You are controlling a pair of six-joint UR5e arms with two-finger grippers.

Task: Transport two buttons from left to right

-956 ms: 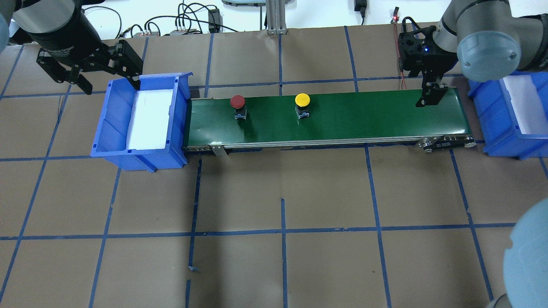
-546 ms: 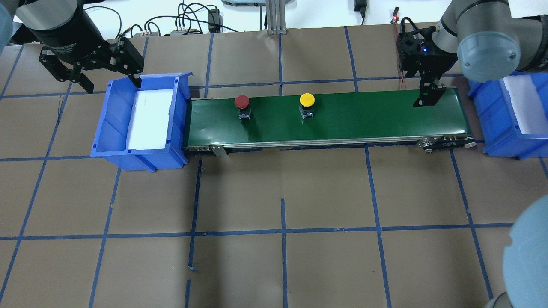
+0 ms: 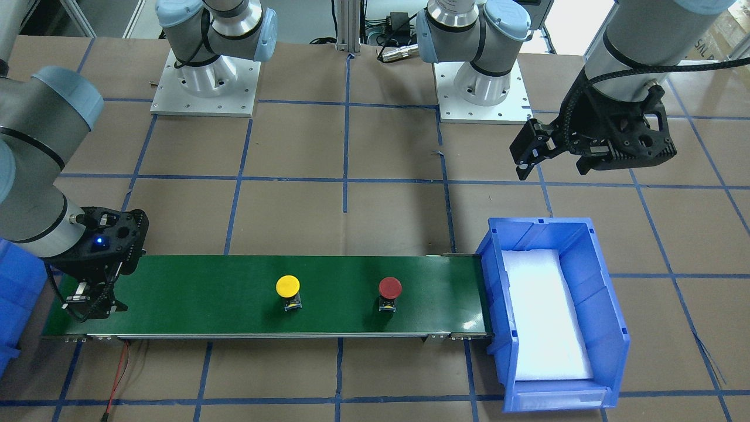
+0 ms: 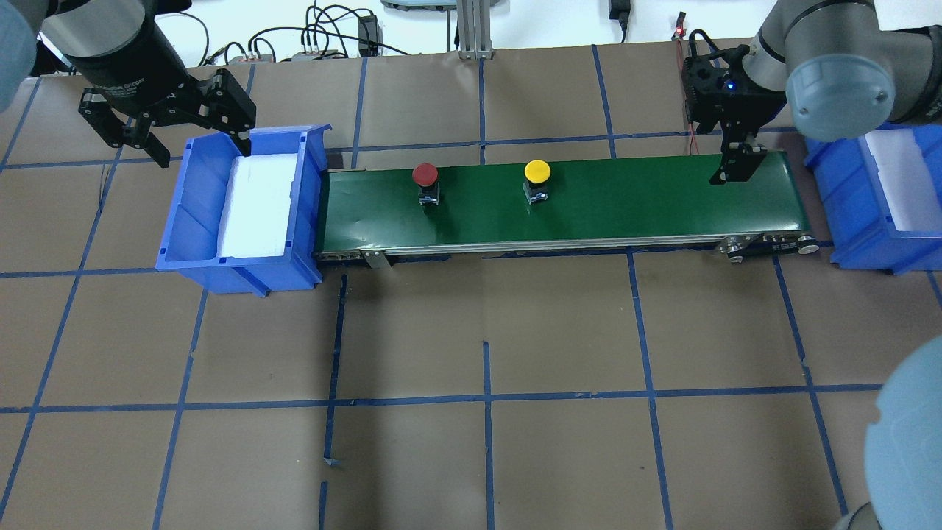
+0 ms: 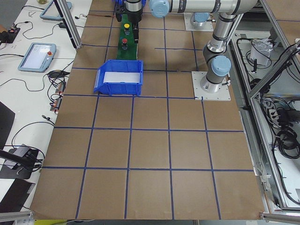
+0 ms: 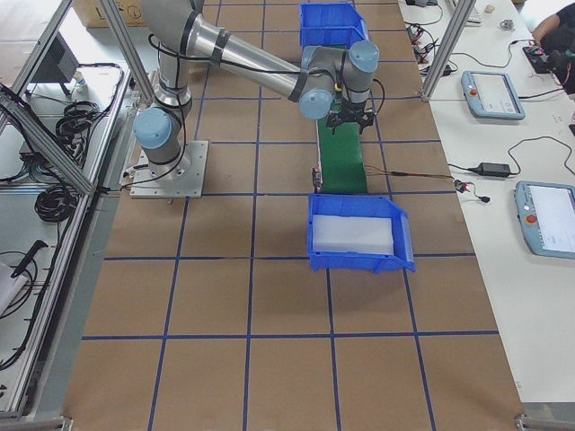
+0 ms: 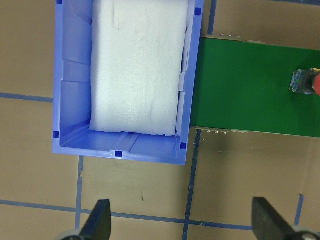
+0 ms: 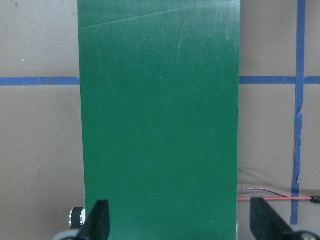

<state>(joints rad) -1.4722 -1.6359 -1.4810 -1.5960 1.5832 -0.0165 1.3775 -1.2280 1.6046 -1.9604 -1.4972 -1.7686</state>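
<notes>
The red button [image 4: 425,174] and the yellow button [image 4: 537,171] stand upright on the green conveyor belt [image 4: 625,199], red to the left and yellow near the middle. Both also show in the front view, red [image 3: 389,287] and yellow [image 3: 287,285]. My left gripper [image 4: 202,151] is open and empty, hovering over the far rim of the left blue bin [image 4: 195,221]. In the left wrist view the red button [image 7: 305,81] sits at the right edge. My right gripper [image 4: 736,165] is open and empty, just above the belt's right end, well right of the yellow button.
The left bin holds only a white foam pad [image 4: 254,206]. A second blue bin [image 4: 854,221] with foam stands past the belt's right end. A red wire [image 8: 275,197] lies beside the belt. Brown paper with blue tape lines covers the table.
Both buttons have travelled to the right along the belt. My left gripper has shifted slightly right over the bin's far rim. The right gripper has stayed put.
</notes>
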